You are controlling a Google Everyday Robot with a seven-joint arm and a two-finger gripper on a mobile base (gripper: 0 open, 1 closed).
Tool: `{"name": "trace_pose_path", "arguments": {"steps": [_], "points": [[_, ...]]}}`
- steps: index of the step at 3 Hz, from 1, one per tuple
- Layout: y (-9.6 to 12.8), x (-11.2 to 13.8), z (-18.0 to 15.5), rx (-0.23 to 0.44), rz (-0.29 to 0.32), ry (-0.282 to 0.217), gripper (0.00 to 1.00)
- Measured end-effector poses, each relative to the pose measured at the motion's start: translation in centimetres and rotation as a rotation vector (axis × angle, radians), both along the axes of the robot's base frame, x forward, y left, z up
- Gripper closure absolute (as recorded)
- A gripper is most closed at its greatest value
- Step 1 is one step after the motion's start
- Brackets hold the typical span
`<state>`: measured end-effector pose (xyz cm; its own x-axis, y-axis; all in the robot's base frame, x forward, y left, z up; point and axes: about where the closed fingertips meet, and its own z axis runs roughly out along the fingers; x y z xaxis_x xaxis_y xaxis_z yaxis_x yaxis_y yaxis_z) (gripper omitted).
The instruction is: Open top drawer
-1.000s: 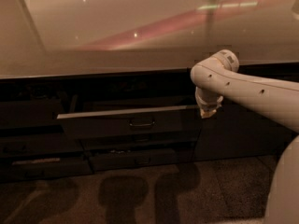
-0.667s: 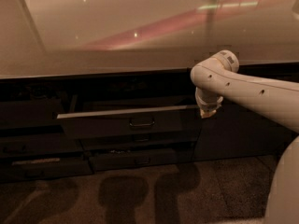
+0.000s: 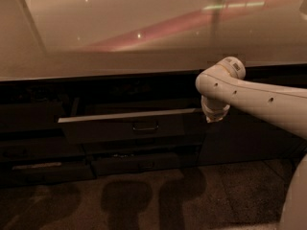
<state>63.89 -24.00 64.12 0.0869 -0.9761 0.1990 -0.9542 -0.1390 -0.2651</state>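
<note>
Only the arm has moved slightly since the earlier frames. Camera view: top drawer (image 3: pixel 110 131) stands partly pulled out beneath the countertop (image 3: pixel 120 61), its pale rim showing. The gripper (image 3: pixel 214 115) hangs at the drawer's right end; its state cannot be told. Opening appears largely done, though further pulling may remain.

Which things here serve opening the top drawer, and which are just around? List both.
For the job:
- top drawer, partly pulled out
- its central handle
- gripper, at the drawer's right end, under the counter edge

Just around:
- countertop
- lower drawer beneath
- floor
</note>
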Motion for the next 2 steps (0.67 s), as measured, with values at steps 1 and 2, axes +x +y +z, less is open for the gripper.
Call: {"name": "trace_pose_path", "arguments": {"steps": [1, 2], "points": [[-0.07, -0.42, -0.03, 0.009, 0.011, 0.005, 1.0], [0.01, -0.61, 0.19, 0.014, 0.017, 0.003, 1.0]]}}
